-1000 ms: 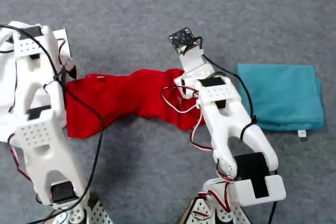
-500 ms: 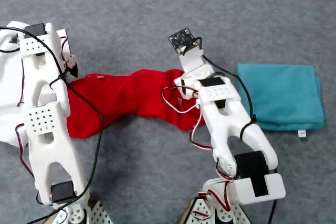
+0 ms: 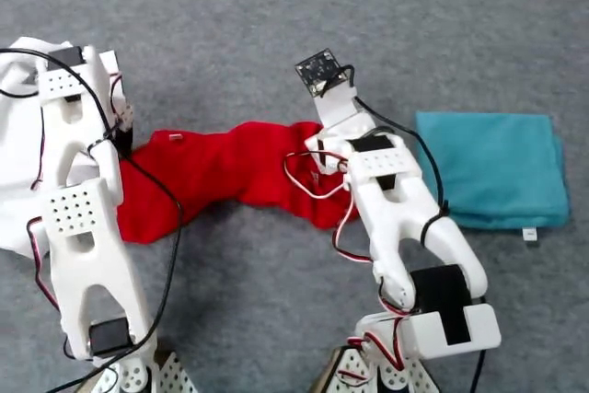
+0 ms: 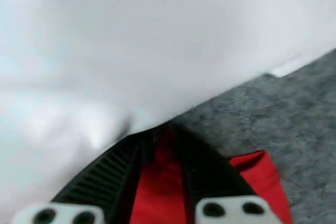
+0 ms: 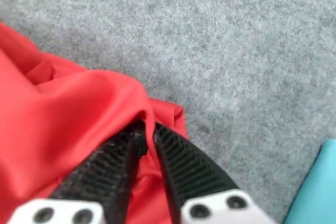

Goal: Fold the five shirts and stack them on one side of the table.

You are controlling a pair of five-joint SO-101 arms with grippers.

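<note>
On the grey felt desk, a crumpled red cotton shirt stretches between two hands: left hand part open at one end beside a rumpled white garment, right hand pinching the other, near a folded teal shirt.

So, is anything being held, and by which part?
Only one holds the red shirt: right gripper pinches a fold at the end nearer the teal shirt; left gripper is part open at the opposite end.

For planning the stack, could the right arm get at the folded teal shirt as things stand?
Probably not yet: the right tool is shut on the red shirt. The teal shirt lies just beside that arm, nothing in between, so once freed it likely could.
</note>
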